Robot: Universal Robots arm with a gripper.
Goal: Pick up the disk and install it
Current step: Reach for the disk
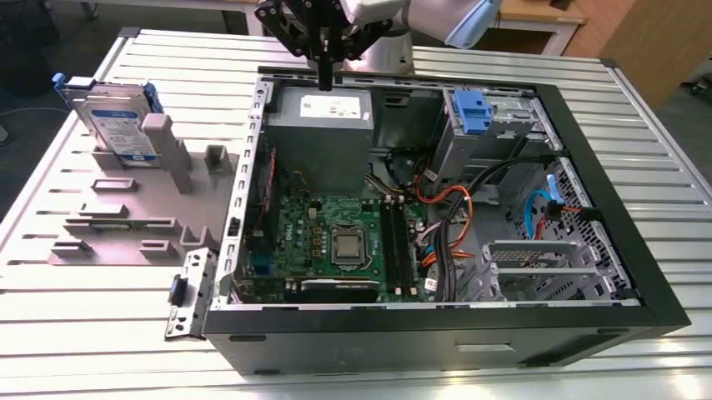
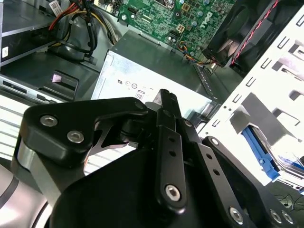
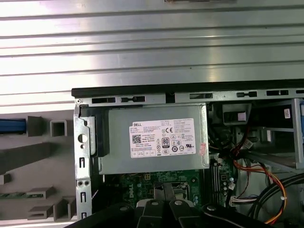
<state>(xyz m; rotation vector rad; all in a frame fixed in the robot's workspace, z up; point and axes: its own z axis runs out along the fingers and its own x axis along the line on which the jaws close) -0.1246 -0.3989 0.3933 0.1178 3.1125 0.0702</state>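
The disk (image 1: 118,125), a silver drive with a white-and-blue label and blue edges, stands upright in a grey holder (image 1: 122,204) on the exterior view's left, outside the computer case (image 1: 623,217). My gripper (image 1: 325,81) hangs above the far rim of the case, over the grey power supply box, well off to the exterior view's right of the disk. Its fingers are shut together with nothing between them. In the second wrist view the gripper (image 2: 167,98) points at the box, and the disk's blue frame (image 2: 259,148) shows beside it. The first wrist view shows the gripper (image 3: 161,205) and the disk's blue edge (image 3: 11,126).
The open case holds a grey power supply with a white sticker (image 3: 156,140), a green motherboard (image 1: 333,237), loose cables (image 1: 456,200), a blue latch (image 1: 473,112) on the far drive bay and a metal drive cage (image 1: 534,262). Slatted metal table (image 1: 89,325) surrounds it.
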